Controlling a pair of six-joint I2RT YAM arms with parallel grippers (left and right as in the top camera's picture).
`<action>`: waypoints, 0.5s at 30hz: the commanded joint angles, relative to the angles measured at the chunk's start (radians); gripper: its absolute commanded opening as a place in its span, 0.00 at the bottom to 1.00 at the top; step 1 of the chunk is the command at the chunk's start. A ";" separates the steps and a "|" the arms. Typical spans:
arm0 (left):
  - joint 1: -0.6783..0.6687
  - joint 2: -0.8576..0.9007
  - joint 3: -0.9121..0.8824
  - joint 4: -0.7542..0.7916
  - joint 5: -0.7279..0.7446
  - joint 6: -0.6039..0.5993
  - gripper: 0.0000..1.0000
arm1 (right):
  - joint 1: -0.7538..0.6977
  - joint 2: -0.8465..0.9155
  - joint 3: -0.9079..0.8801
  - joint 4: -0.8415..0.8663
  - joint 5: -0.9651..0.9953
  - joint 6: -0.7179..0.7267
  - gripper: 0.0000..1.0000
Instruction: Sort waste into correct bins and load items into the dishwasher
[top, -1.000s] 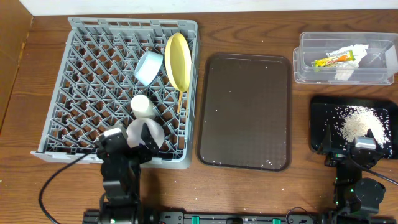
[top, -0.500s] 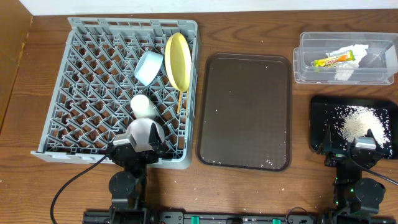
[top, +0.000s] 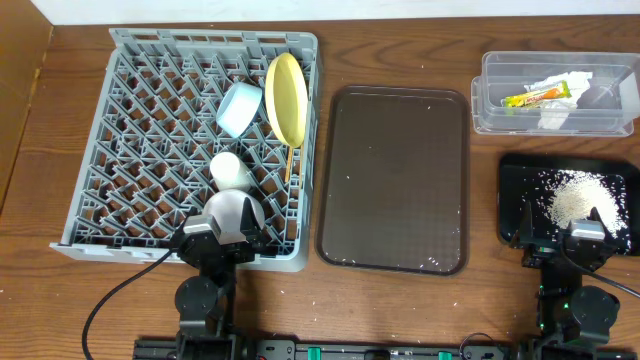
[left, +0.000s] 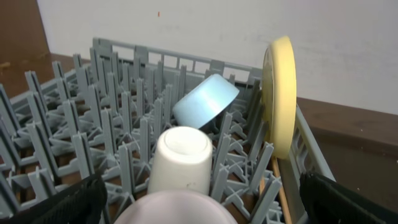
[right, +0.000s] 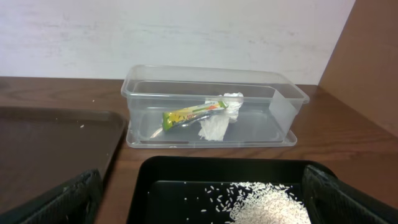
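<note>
1. Four dishes stand in the grey dish rack (top: 130, 150) on the table's left side. Nearest is the pinkish-white bowl (top: 232, 212) by the near edge, then the cream cup (top: 229, 170), the light-blue saucer (top: 240, 108) and the yellow plate (top: 286, 97) on edge. The chopsticks (top: 290, 160) lie below the plate.
2. At the near right corner, the black bin (top: 510, 200) holds rice crumbs (top: 573, 199). Behind it, at the far right corner, the clear tub (top: 487, 110) holds the snack wrapper (top: 535, 96) and the napkin (top: 556, 112). Mid-table, the brown tray (top: 395, 180) carries a few pale specks.
3. The left gripper (top: 214, 244), fingers spread wide and gripping nothing, sits at the rack's near edge. A second ago it partly covered the bowl. The right gripper (top: 582, 238), likewise spread and empty, has not moved.
4. Only the left wrist view shows the cup upside down and the saucer tilted against the pegs. Only the right wrist view shows the wrapper propped on the napkin.
</note>
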 joint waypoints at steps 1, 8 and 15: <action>-0.004 -0.010 -0.024 0.040 0.040 0.046 1.00 | 0.005 -0.006 -0.005 -0.001 -0.005 0.010 0.99; -0.004 -0.010 -0.024 0.183 0.104 0.043 1.00 | 0.005 -0.006 -0.005 -0.001 -0.005 0.009 0.99; -0.004 -0.010 -0.024 -0.037 0.039 0.043 1.00 | 0.005 -0.006 -0.005 -0.001 -0.005 0.009 0.99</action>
